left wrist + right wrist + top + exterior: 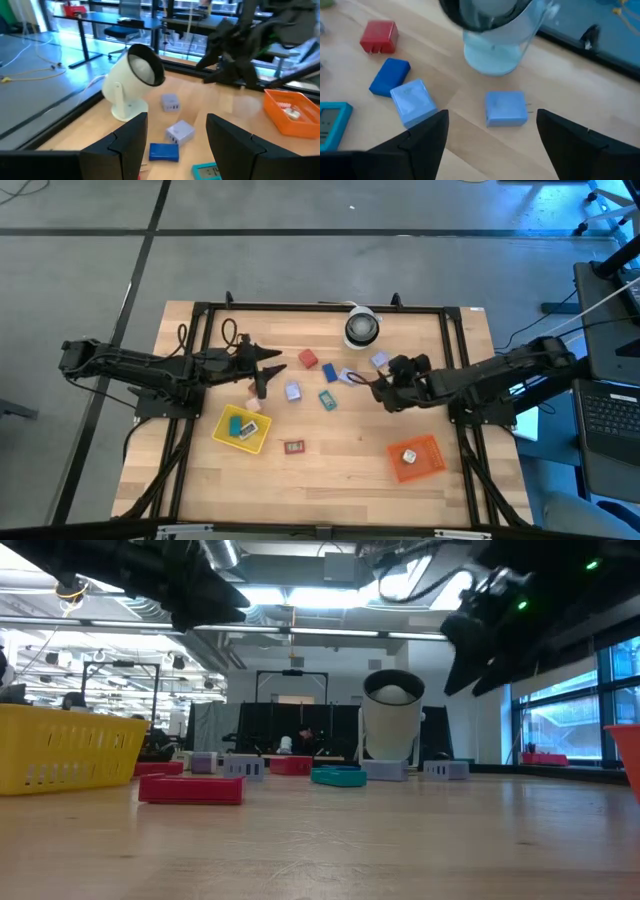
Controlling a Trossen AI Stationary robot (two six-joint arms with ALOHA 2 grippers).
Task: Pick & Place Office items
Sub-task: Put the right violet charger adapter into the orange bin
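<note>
Small office items lie loose on the wooden table: a red block (307,359), a blue one (330,370), lavender ones (293,392) (348,376) (380,360), a teal one (327,399) and a flat red one (294,446). My right gripper (380,385) (492,114) is open above the table. The lavender block (506,107) near the white lamp lies just ahead of its fingers, untouched. My left gripper (268,368) (177,120) is open and empty, held above the table by the yellow tray (222,432).
A white lamp (361,328) stands at the far edge, close behind the lavender block. The yellow tray holds a teal piece (240,426). An orange tray (432,462) at the near right holds a white piece. Bare wood lies along the near edge.
</note>
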